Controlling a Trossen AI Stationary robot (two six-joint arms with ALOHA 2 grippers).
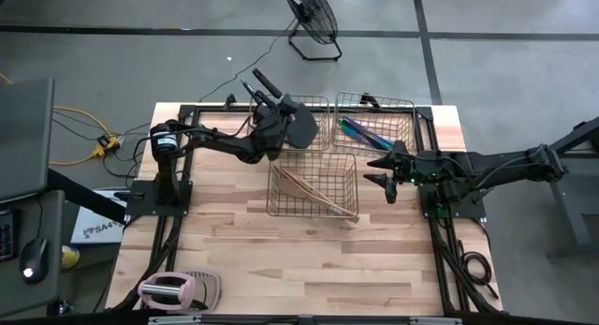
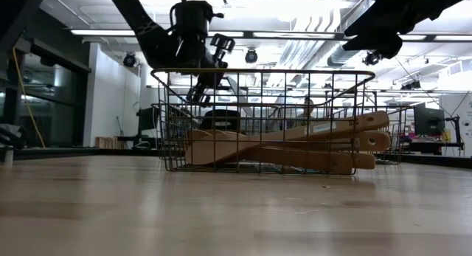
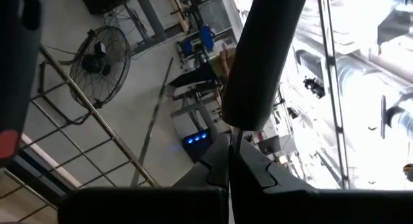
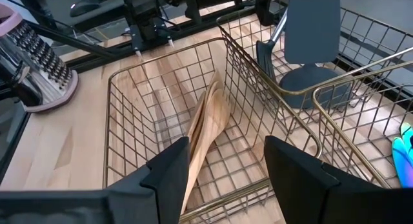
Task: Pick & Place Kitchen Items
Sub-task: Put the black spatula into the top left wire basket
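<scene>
Wooden table (image 1: 281,259), concrete floor (image 1: 524,72)

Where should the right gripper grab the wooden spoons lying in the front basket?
Judging by their pose, take the wooden spoons at mid-handle, coming straight down from above: they lie diagonally across the basket, and its wire walls block any side approach. The right gripper, open, should close across the handles' narrow width.

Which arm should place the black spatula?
Left. Its gripper is shut on the black spatula, right above the far-left basket. The right gripper is open and holds nothing.
</scene>
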